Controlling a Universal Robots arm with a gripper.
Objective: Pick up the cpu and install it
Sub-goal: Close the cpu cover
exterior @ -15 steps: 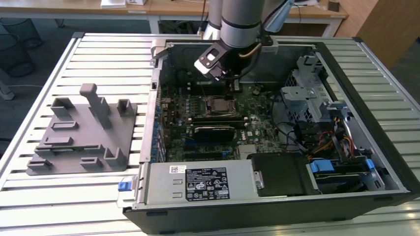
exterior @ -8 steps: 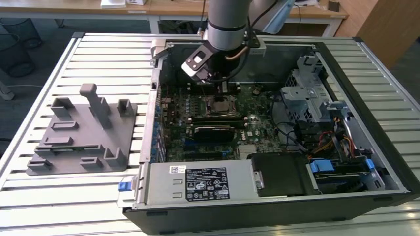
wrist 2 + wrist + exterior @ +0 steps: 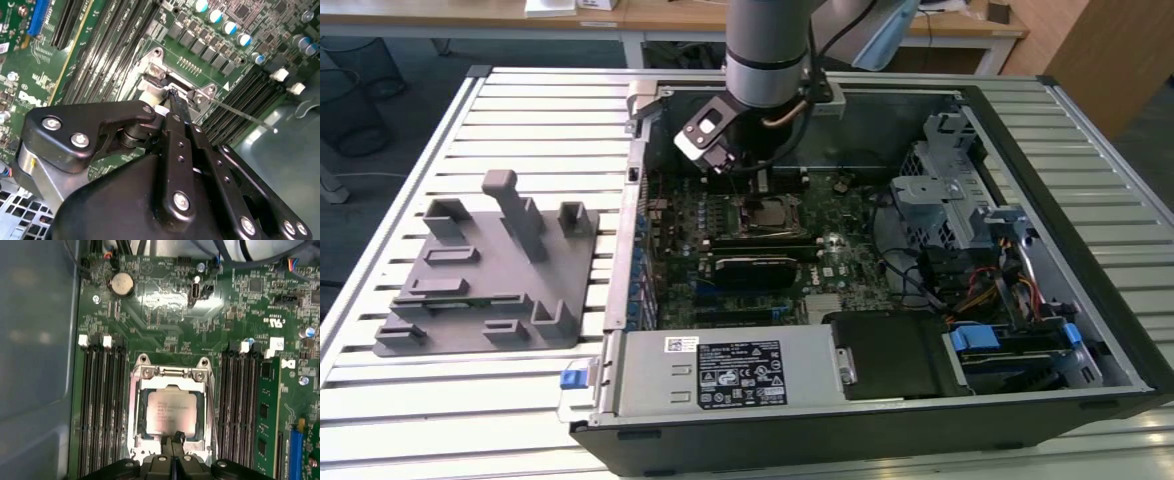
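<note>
A slatted metal surface (image 3: pixel 520 110) carries an open computer case (image 3: pixel 854 440), with a grey tray (image 3: pixel 494 290) on the exterior view's left. The cpu (image 3: pixel 170 412) lies flat in the motherboard's socket (image 3: pixel 134 405). The pincer (image 3: pixel 175 436) hangs at the cpu's edge, fingers pressed together, holding nothing

Pale silver cpu (image 3: pixel 169 411), green motherboard (image 3: pixel 170 332)
</note>
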